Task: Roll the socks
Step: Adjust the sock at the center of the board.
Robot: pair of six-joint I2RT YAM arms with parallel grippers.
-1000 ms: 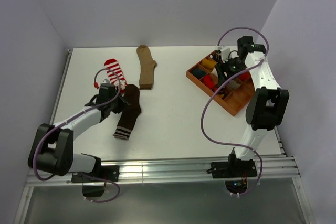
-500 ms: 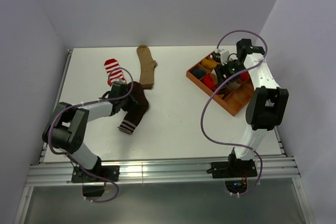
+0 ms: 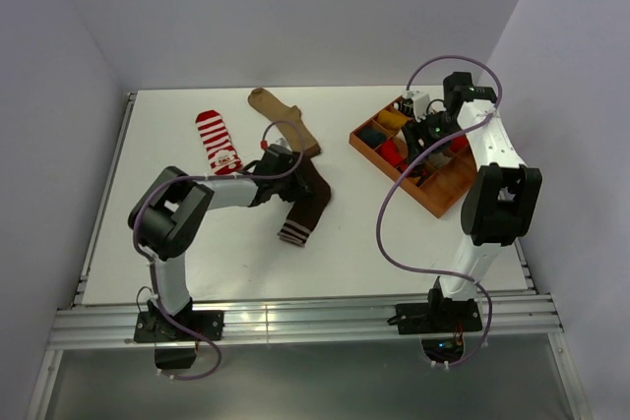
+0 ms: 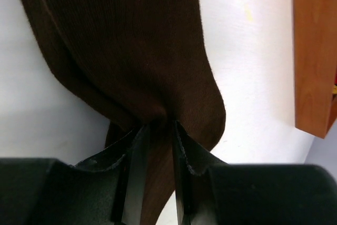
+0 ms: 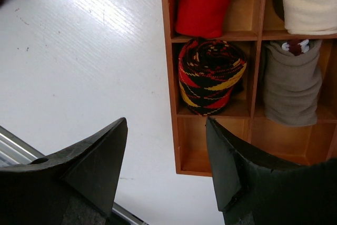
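My left gripper (image 3: 287, 166) is shut on the middle of the dark brown sock (image 3: 307, 200), which trails towards the near edge, its striped cuff (image 3: 293, 235) flat on the table. In the left wrist view the brown fabric (image 4: 131, 51) is bunched between my fingers (image 4: 138, 156). The plain tan sock (image 3: 283, 121) lies skewed just behind the gripper. The red-and-white striped sock (image 3: 218, 142) lies flat to the left. The black argyle sock (image 5: 210, 76) sits rolled in a tray compartment. My right gripper (image 5: 166, 135) is open and empty above the tray's edge; it also shows in the top view (image 3: 430, 135).
The wooden divided tray (image 3: 445, 192) stands at the right and holds rolled socks: red (image 5: 208, 1), cream (image 5: 310, 1), grey (image 5: 292, 85). One compartment below the argyle roll (image 5: 202, 140) is bare. The tray's side (image 4: 313, 51) shows to the right of the left gripper.
My left gripper has dragged the brown sock to the right, towards the table's middle. The tan sock has been pushed askew. The right arm has barely moved.
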